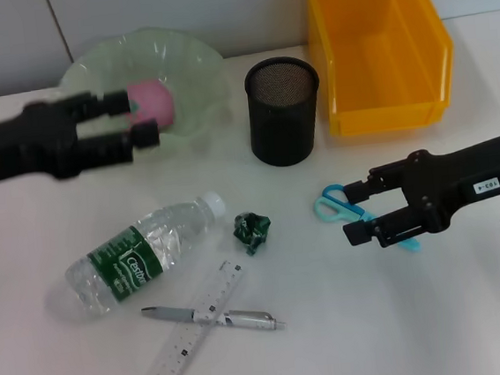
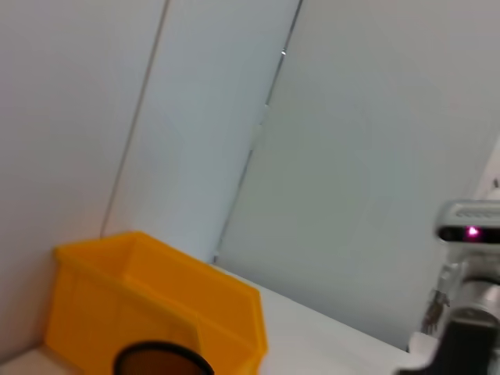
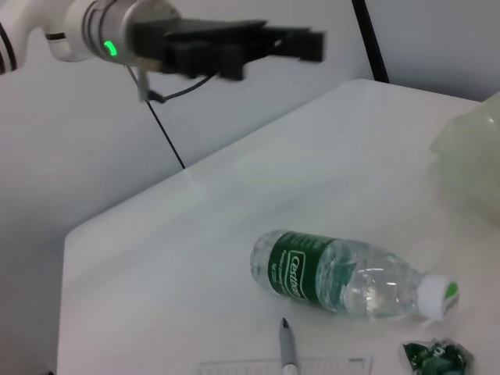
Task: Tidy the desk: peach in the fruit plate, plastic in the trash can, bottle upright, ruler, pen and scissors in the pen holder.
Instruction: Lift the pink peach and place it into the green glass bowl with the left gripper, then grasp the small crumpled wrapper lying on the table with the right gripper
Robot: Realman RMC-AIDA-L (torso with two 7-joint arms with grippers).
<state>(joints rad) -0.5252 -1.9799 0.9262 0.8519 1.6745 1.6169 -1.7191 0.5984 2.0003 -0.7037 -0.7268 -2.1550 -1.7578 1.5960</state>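
Peach [image 1: 153, 102], round and pink, sits in the ruffled translucent fruit plate [image 1: 192, 60] beside the spread-fingered left gripper [image 1: 140, 116].

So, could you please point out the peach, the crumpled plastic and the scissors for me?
peach [image 1: 155, 100], head view, on its pink top, inside the fruit plate.
crumpled plastic [image 1: 252, 230], head view, on the middle of the green wad.
scissors [image 1: 331, 203], head view, on the blue handle loop.
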